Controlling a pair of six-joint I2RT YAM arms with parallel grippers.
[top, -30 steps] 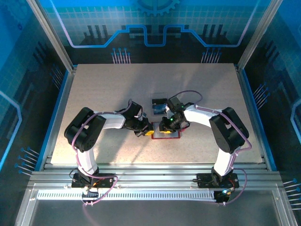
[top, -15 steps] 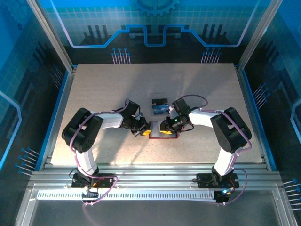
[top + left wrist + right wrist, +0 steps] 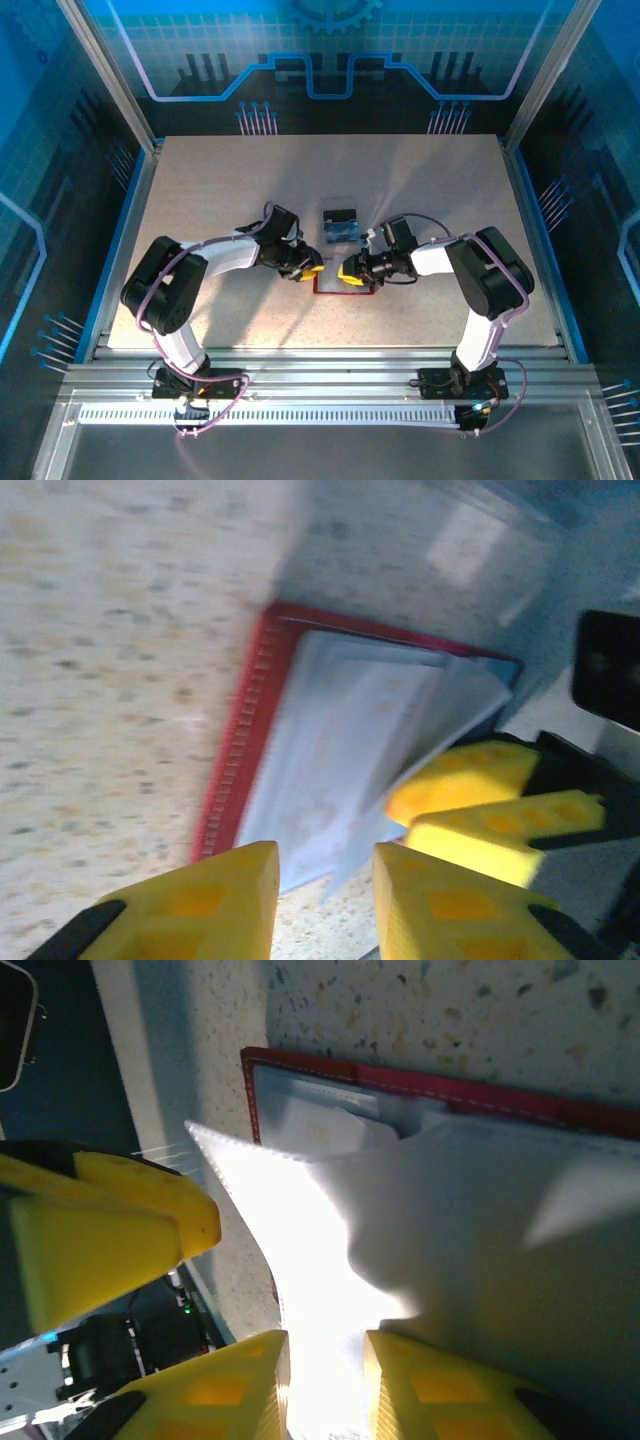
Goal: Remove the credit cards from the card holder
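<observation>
Between both grippers on the speckled table (image 3: 220,200) lies the flat red bifold card holder (image 3: 348,288), long axis running away from the parted, empty left gripper (image 3: 322,868); right gripper (image 3: 322,1365) is nearer, parted around its pale inner pocket flap.

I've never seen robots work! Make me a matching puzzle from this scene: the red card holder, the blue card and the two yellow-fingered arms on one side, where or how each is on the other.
1. flat red card holder
2. small blue card
3. left gripper
4. right gripper

A. jaws apart around the holder's pale inner flap
B. flat on the table, beyond the holder
C. jaws apart, beside the holder
D. lying open between both grippers

Pairs: 1-D, 2-B, 3-C, 4-A.
</observation>
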